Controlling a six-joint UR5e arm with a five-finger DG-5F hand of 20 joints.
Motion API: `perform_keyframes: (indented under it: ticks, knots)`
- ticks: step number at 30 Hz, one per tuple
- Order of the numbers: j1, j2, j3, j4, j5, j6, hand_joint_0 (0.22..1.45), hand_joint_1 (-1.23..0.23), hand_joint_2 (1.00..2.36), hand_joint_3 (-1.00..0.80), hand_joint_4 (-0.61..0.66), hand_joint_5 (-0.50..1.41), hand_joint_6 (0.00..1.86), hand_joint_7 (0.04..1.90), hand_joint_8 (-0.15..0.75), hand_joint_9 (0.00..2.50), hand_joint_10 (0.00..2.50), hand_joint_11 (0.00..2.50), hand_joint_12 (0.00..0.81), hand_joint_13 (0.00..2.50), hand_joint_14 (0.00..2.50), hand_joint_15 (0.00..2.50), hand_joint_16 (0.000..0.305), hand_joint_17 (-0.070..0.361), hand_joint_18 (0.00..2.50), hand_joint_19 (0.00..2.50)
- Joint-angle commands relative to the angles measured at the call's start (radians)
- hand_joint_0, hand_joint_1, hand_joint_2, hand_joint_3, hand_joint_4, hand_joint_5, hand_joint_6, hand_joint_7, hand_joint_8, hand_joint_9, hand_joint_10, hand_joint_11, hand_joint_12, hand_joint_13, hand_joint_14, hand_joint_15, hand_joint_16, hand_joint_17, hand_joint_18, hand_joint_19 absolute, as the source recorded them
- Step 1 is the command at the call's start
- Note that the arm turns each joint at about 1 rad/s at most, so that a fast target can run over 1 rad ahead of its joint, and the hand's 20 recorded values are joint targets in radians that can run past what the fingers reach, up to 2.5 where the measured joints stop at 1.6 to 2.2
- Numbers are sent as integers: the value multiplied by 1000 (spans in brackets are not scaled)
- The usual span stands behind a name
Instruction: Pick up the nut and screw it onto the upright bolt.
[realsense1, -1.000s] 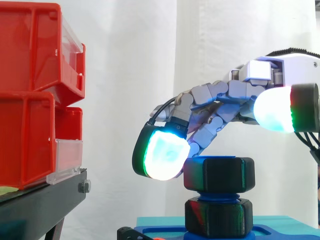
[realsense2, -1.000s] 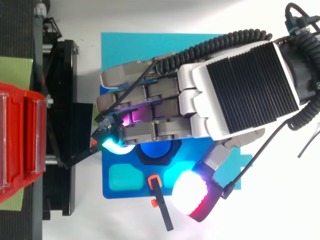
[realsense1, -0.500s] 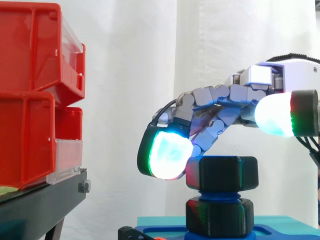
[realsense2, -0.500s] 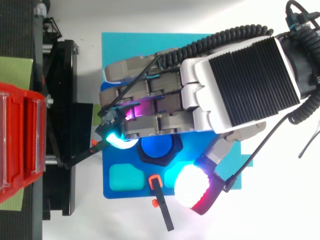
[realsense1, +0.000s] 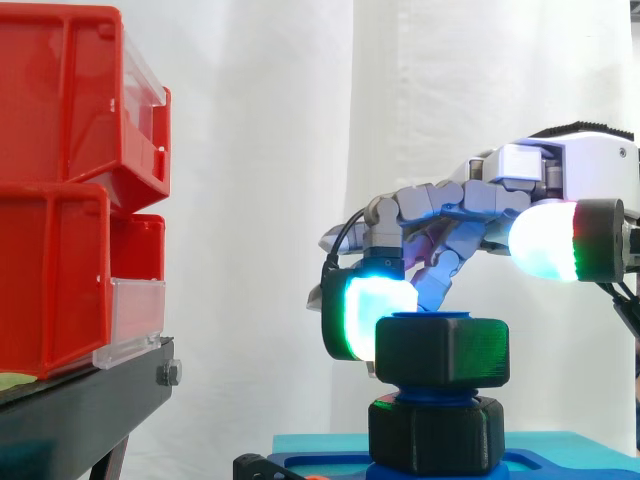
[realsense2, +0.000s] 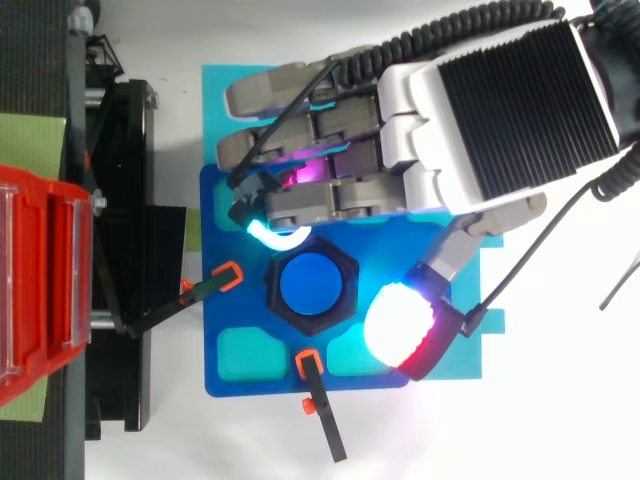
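Reading hand (realsense2: 490, 110) as curled and gripping nothing. One glowing fingertip (realsense1: 372, 315) down at nut (realsense1: 440, 350) height, against or just beside its flank toward the bins; cannot tell which. Thumb pad (realsense1: 545, 242) up above the nut's top face and off to the other side, so no pinch across it.

Key relation: nut beside the curled fingers, between fingertip and thumb as seen from above, and already sitting on the bolt (realsense2: 308, 284). Bolt axis vertical, blue tip about level with the nut's top face. Band of blue thread showing between nut and lower hex (realsense1: 435, 435), so probably not run down fully.

Next, by my guess: drop the thumb to nut height, close across opposite flats, turn about the vertical axis. Risk of just nudging the nut sideways with a single pad.

Underneath: blue plate (realsense2: 455, 362) on a teal mat (realsense2: 230, 110), with two orange-tipped clamps (realsense2: 228, 275) close by the nut on the plate. Red bins (realsense1: 60, 200) on a black stand (realsense1: 80, 400) well apart. Open room above and around the nut, white curtain behind.
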Motion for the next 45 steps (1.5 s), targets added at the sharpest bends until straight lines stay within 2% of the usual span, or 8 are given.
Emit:
perform_keyframes:
  ticks: [1, 11, 15, 22, 28, 32, 40, 45]
  knots:
    - [-11, 0, 0, 3, -13, -1, 550, -170, 1000, -500, 175, 0, 559, 1456, 267, 909, 0, 0, 239, 587, 0, 0, 23, 51, 236, 0]
    - [-17, 0, -1, 6, -13, -4, 553, -207, 1000, -500, 126, 19, 651, 1251, 267, 1108, 0, 0, 206, 710, 0, 0, 18, 40, 369, 0]
    - [-19, 0, 2, 27, -16, 1, 550, -192, 1000, -500, 173, 25, 512, 1509, 265, 1108, 0, 0, 218, 681, 0, 0, 19, 42, 338, 0]
    - [-22, 0, 30, 32, -32, 7, 531, -163, 1000, -500, 261, -66, 504, 895, 235, 911, 0, 0, 251, 564, 0, 0, 25, 56, 229, 0]
    - [-16, 0, 34, 65, -29, 16, 523, -146, 1000, -500, 227, -95, 502, 730, 220, 811, 0, 0, 263, 488, 0, 0, 28, 62, 166, 0]
    - [-7, 0, 34, 95, -25, 30, 518, -117, 1000, -500, 216, -104, 502, 686, 212, 744, 0, 0, 273, 422, 0, 0, 30, 66, 92, 0]
    - [33, 0, 34, 87, 25, 30, 514, -72, 1000, -500, 201, -125, 502, 659, 204, 592, 0, 0, 296, 293, 0, 0, 32, 72, 0, 0]
    - [56, -40, 34, 82, 33, 42, 508, -84, 1000, -500, 206, -127, 502, 664, 209, 558, 0, 0, 304, 265, 0, 0, 34, 75, 0, 0]
